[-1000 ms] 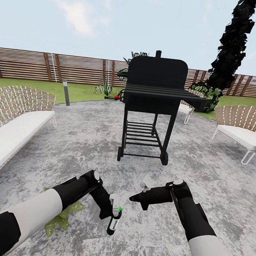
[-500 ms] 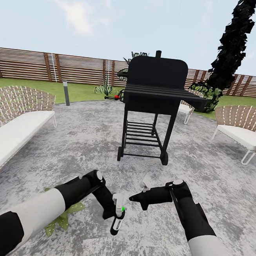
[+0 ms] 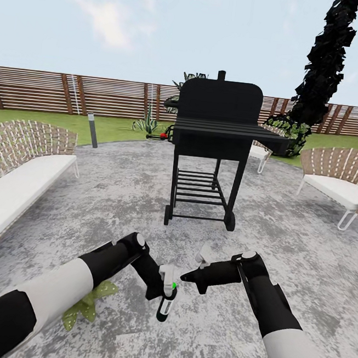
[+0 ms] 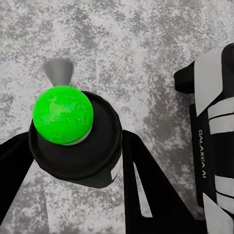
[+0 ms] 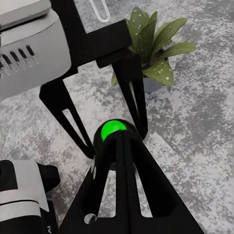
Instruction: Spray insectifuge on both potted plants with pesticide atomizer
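While left gripper (image 3: 163, 288) grips atomizer (image 3: 164, 304), grill (image 3: 217, 129) ahead

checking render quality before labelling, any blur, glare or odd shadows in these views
Head view: even, flat daylight, no glare, hardly any shadow under the grill; the far fence is soft. Left wrist view: the pesticide atomizer is sharp, its green cap evenly lit. Right wrist view: the potted plant is crisp, the paving slightly smeared.

The left arm (image 3: 51, 292) hid most of the potted plant (image 3: 86, 304) behind the left claw (image 3: 163, 287); its pot stayed unseen.
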